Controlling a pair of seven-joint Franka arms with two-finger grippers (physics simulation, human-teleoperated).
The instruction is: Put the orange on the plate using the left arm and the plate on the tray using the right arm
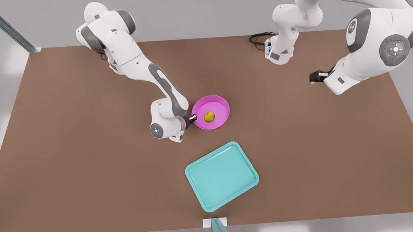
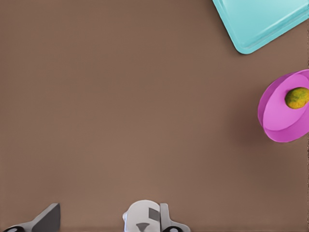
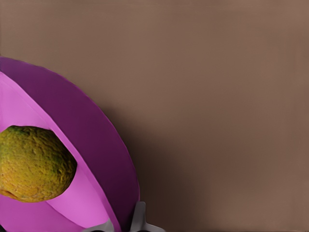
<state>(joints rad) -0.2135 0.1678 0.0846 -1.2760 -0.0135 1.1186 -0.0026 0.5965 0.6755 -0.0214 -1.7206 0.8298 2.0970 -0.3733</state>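
Observation:
The pink plate point(image 1: 217, 107) sits mid-table with the orange point(image 1: 209, 117) resting inside it. My right gripper point(image 1: 193, 118), on the arm at the front view's left, is shut on the plate's rim on that side. Up close in the right wrist view, the fingertips point(image 3: 138, 218) pinch the plate rim point(image 3: 96, 140) beside the orange point(image 3: 34, 164). In the left wrist view the plate point(image 2: 277, 113) looks tilted, with the orange point(image 2: 296, 97) in it. The teal tray point(image 1: 221, 175) lies nearer the front edge, apart from the plate. My left gripper point(image 1: 314, 77) waits high at the front view's right.
A black cable point(image 1: 258, 37) loops by the arm base point(image 1: 280, 51) at the back. A metal post point(image 1: 219, 229) stands at the table's front edge just beyond the tray. The tray's corner point(image 2: 256, 24) shows in the left wrist view.

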